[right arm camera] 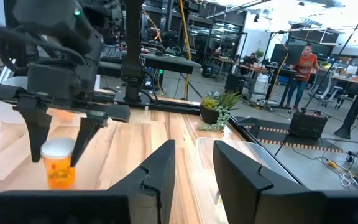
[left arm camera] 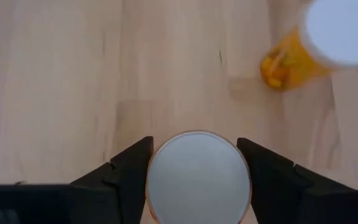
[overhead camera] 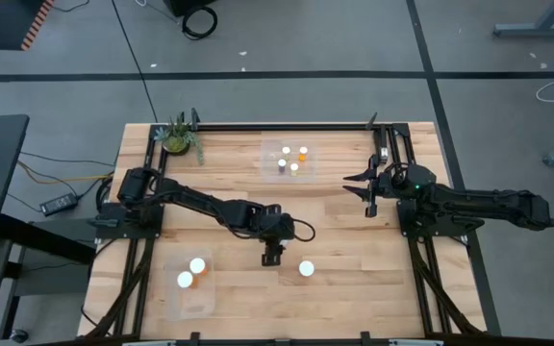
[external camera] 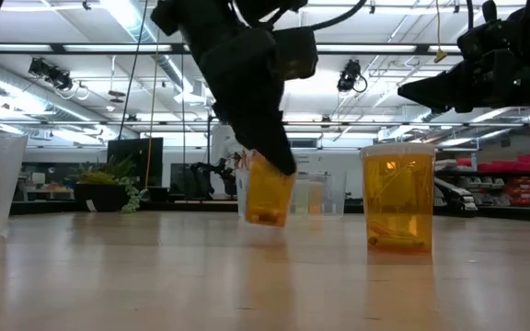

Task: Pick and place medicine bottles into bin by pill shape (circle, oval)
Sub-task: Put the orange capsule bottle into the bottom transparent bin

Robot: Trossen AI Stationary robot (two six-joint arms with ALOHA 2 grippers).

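We see the left gripper [left arm camera: 197, 171] pinching a medicine bottle [left arm camera: 198, 179] between its jaws, lifted off the table [left arm camera: 73, 74]. The right gripper [overhead camera: 365, 190] waits, jaws slightly open.

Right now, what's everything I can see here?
Table: one, light wood, under it all.
Plant: one, green, far left corner of the table.
Far bin: one, clear, far middle of the table.
Near bin: one, clear, near left.
Bottles in far bin: four; one orange, one dark purple, two yellowish, white caps.
Bottles in near bin: two, orange, white caps.
Loose bottle: one, orange, white cap, standing near the middle.
Held bottle: one, orange, white cap, tilted off the table.
Person: one, red top, in the room beyond.
Left gripper: dark, shut on the held bottle.
Right gripper: dark, slightly open, over the table's right side.
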